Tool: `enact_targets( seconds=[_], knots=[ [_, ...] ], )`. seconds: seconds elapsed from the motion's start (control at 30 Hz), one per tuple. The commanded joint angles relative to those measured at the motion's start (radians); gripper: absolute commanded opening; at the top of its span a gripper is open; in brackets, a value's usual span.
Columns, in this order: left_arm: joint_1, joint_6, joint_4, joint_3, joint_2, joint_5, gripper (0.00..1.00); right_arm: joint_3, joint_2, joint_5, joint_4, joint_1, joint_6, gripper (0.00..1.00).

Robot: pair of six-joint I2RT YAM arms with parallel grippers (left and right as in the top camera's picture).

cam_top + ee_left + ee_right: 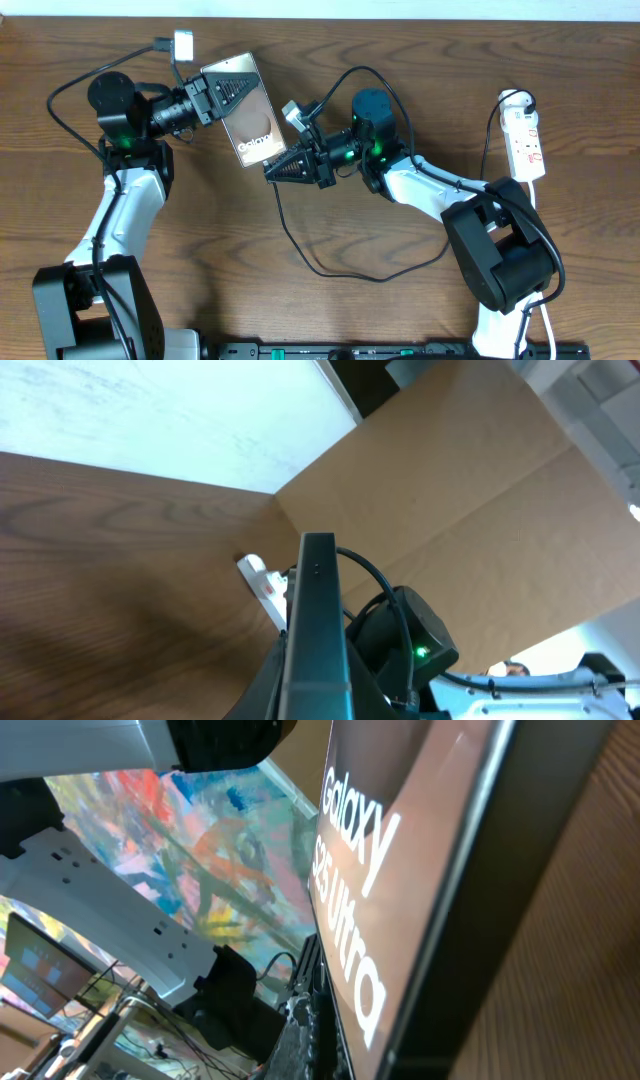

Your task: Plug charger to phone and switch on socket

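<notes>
The glossy, flat phone (pixel 255 125) is clamped in the left claw (pixel 232 90); the thin black charger (pixel 320 271) is pinched by the right claw (pixel 272 172).

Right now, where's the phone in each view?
Overhead: phone upper left of centre, lettering showing.
Left wrist: edge-on, bottom centre.
Right wrist: fills the right side, lettering close up.
Shared landmark: socket, far right overhead; just left of the phone in left wrist.

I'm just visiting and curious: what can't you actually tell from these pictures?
- Overhead: whether the tip of the charger is in the phone; the right gripper covers it.
- Overhead: switch on the socket, too small; left wrist view, the phone hides part.
- Right wrist: no port visible; the phone fills the right side.
</notes>
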State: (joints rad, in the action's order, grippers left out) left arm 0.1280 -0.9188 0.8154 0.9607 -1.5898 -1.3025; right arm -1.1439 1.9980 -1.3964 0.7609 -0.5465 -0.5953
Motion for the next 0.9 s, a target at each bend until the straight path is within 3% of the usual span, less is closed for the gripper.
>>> enact_targets(
  seconds=[0.0,0.87],
  knots=[
    [0.0,-0.04,0.01,0.006,0.002,0.02,0.07,-0.02,-0.014,0.006,0.005,-0.005,0.017,0.01],
    [0.0,0.006,0.017,0.006,0.002,-0.085,0.07,-0.02,-0.014,0.017,0.006,-0.004,0.021,0.01]
  ],
)
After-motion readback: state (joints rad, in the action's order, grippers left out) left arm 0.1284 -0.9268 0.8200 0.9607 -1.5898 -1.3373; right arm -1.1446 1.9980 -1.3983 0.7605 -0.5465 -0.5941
